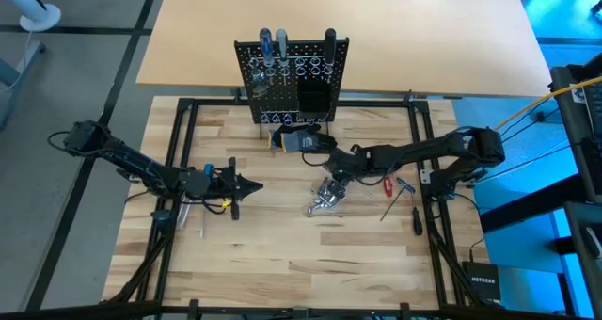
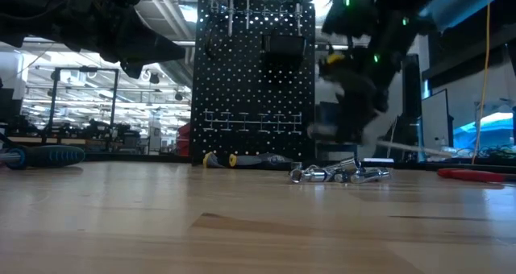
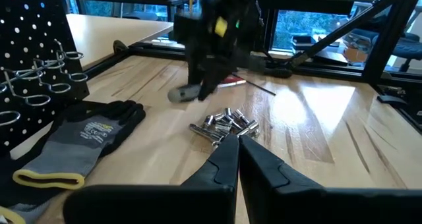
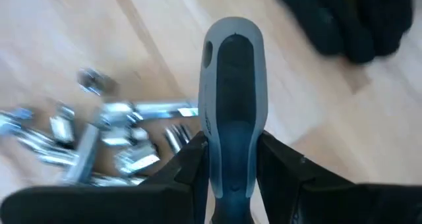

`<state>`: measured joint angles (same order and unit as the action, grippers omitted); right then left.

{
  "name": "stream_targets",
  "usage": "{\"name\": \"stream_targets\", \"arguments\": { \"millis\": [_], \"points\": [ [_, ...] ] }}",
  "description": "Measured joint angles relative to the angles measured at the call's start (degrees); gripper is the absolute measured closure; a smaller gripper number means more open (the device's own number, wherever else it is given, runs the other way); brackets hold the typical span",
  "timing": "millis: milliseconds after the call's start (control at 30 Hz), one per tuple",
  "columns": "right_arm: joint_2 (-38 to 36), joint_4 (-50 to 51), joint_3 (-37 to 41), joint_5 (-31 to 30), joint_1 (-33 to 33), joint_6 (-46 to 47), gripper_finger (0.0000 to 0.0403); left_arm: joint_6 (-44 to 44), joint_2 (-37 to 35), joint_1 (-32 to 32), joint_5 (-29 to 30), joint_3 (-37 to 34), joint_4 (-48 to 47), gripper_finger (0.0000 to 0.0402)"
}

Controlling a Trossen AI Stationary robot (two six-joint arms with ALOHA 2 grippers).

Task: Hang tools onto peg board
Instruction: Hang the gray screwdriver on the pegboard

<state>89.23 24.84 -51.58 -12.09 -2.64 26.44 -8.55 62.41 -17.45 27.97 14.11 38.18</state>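
The black peg board stands upright at the far middle of the table, with a few screwdrivers stuck in its top holders. My right gripper is shut on a grey-and-black screwdriver handle just above a heap of small silver metal pieces. My left gripper is shut and empty, left of the heap, pointing at it. A red-handled screwdriver, a dark one and a blue T-handled hex key lie flat on the table to the right. My right gripper pinches the handle between its two fingers, on the handle's narrower part. The handle lies along the fingers, and its rounded butt end sticks out past the fingertips. It is lifted clear of the table. The shaft is hidden.
A dark grey-black glove with a yellow cuff lies at the peg board's foot, close behind my right gripper. A blue-handled screwdriver lies on the table under my left arm. A black frame runs around the work area.
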Motion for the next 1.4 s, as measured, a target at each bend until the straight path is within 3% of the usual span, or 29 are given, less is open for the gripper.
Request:
{"name": "stream_targets", "arguments": {
  "millis": [433,867,1267,1400],
  "points": [
    [-6.60,-14.82,-5.15,-5.52,3.13,-9.35,0.0300,-0.53,0.00,-0.01,0.00,0.00,0.24,0.0399],
    [-6.71,-20.86,-21.36,-12.06,5.59,-25.92,0.0300,-0.49,-0.01,-0.01,0.00,0.00,0.15,0.0399],
    [-6.71,-46.18,-26.57,-11.82,5.21,-43.85,0.0300,-0.47,-0.02,0.04,0.00,0.00,0.13,0.0399],
    [-6.73,-52.55,-27.23,-9.69,3.29,-44.87,0.0300,-0.53,0.00,0.83,0.00,0.00,-0.05,0.0399]
  ]
}}
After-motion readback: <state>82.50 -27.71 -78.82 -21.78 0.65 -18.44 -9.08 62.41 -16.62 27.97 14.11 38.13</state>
